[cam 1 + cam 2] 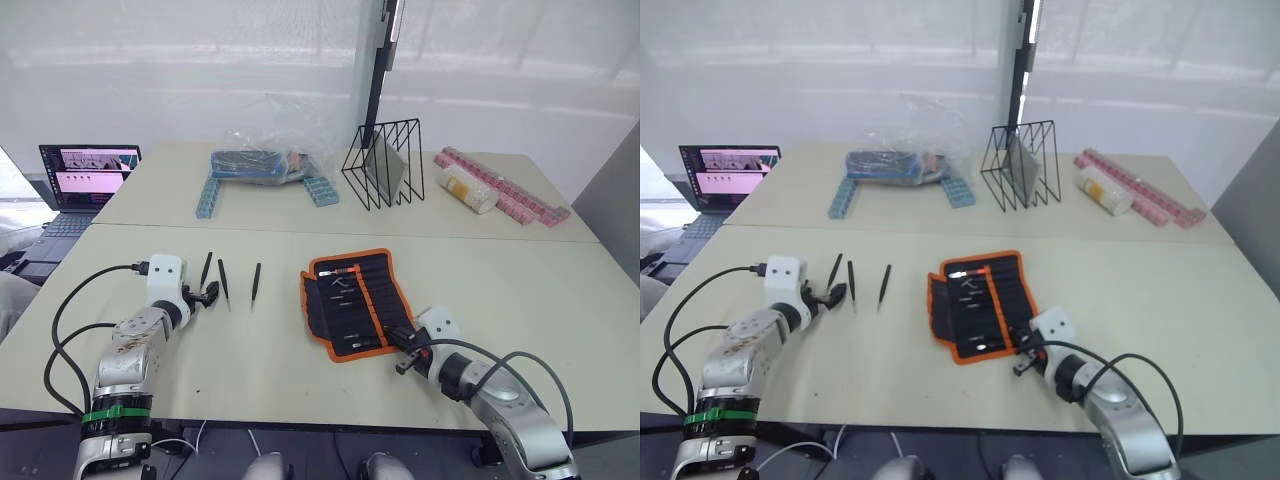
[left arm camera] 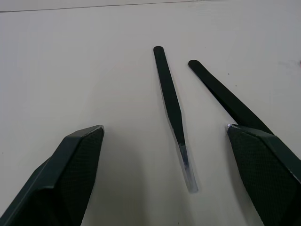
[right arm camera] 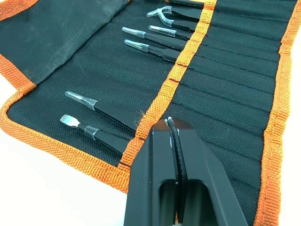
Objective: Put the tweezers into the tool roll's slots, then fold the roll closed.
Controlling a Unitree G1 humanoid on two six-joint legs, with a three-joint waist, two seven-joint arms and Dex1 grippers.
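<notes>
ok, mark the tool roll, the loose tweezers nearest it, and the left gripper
tool roll (image 1: pixel 352 300): left eye view, on its black inner face.
nearest loose tweezers (image 1: pixel 256 282): left eye view, mid-shaft, lying on the table.
left gripper (image 1: pixel 209 293): left eye view, between its fingertips, open.

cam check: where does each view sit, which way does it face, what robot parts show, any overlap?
Left/right eye: on the head, facing forward and down over the table; both arms show.
Left wrist: along the open left end effector at loose tweezers.
Right wrist: along the shut right end effector at the tool roll.
Shared: head views also show the roll and loose tweezers.
</notes>
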